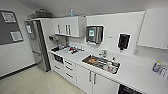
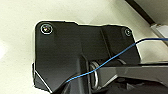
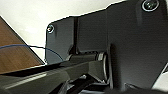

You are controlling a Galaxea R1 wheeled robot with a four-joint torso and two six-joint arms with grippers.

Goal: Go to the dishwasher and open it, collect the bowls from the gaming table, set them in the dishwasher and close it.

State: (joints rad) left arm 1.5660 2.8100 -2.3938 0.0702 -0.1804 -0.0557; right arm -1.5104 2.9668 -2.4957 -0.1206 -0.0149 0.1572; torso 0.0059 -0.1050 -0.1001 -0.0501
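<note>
Neither wrist camera gives a usable look at a gripper: whether the left or the right one is released or clenched cannot be told, and nothing is seen held or touched. In the left wrist view a thin blue cable point(image 2: 117, 56) crosses the robot's dark plate, with pale floor point(image 2: 17, 37) behind it. In the right wrist view another blue cable point(image 3: 30, 46) arcs beside the plate, in front of a brown wood-grain surface point(image 3: 15, 53).

The head view looks over a kitchenette. A white tabletop point(image 1: 135, 72) runs from the middle left of the frame down to the lower right. Set into it near the centre is a steel sink point(image 1: 101, 63) with dishes inside and a tap point(image 1: 103, 53) behind it. At the bottom edge, lower right, a dark opening under the tabletop may be the dishwasher point(image 1: 128, 90), though only its top strip shows. White cabinet doors point(image 1: 93, 81) and drawers point(image 1: 68, 68) fill the front to its left. A tall steel fridge point(image 1: 37, 45) stands at the left. On the wall hang a steel paper-towel dispenser point(image 1: 94, 34) and a dark soap dispenser point(image 1: 123, 41). A bottle point(image 1: 156, 67) stands at the far right.
</note>
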